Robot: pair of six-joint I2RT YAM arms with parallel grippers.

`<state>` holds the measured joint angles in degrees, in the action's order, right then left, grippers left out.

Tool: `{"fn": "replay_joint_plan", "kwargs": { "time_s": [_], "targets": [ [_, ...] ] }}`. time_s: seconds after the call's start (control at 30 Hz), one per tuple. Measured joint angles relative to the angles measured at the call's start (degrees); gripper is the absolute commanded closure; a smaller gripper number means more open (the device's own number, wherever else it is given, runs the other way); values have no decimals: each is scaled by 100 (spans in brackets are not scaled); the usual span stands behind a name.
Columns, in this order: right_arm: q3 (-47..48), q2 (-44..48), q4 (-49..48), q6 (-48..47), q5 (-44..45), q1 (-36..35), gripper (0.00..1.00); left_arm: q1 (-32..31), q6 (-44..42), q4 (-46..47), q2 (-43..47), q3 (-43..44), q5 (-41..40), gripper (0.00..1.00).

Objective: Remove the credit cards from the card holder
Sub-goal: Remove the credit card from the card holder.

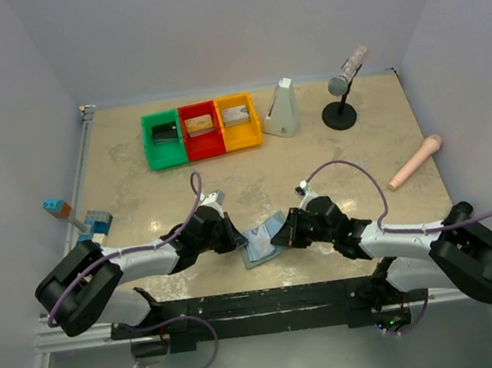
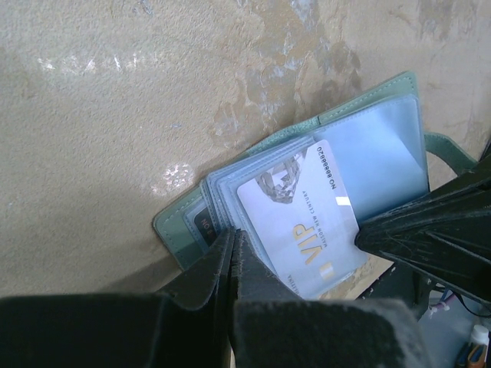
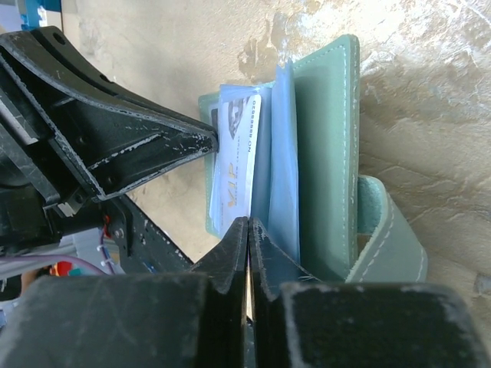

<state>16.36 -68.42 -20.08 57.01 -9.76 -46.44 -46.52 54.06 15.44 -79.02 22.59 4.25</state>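
The grey-green card holder [image 1: 259, 246] lies open on the table between my two grippers. In the left wrist view its pale blue pockets [image 2: 387, 153] fan out, with a silver-grey credit card [image 2: 299, 222] marked VIP on top. A black card [image 2: 205, 226] shows in a pocket at the left end. My left gripper [image 2: 232, 234] is shut, its tips against the pocket edges. My right gripper [image 3: 248, 222] is shut too, tips at the lower edge of the silver card [image 3: 238, 153] and a blue sleeve. Whether either pinches anything I cannot tell.
Green [image 1: 164, 140], red [image 1: 200, 128] and yellow [image 1: 238, 120] bins stand in a row at the back. A white wedge-shaped object [image 1: 282, 111] and a microphone on a stand [image 1: 342, 90] are to their right. A pink cylinder [image 1: 415, 162] lies right, blue toy bricks [image 1: 97, 223] left.
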Motion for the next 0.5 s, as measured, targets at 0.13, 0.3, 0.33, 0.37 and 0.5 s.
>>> {"fn": "replay_joint_plan", "kwargs": {
  "time_s": [0.13, 0.3, 0.33, 0.37, 0.5],
  "targets": [
    [2, -92, -72, 0, -59, 15, 75, 0, -2, 20, -11, 0, 7, 100],
    [11, -323, -280, 7, -227, 28, 71, 0, -2, 76, -46, 0, 39, 100],
    [13, -356, -313, 9, -251, 28, 71, 0, -2, 101, -59, 0, 48, 100],
    [15, -389, -356, 11, -291, 28, 70, 0, -2, 138, -74, -9, 63, 100],
    [46, -516, -492, 33, -343, 28, 66, 2, 9, 334, -120, -76, 111, 100]
  ]
}}
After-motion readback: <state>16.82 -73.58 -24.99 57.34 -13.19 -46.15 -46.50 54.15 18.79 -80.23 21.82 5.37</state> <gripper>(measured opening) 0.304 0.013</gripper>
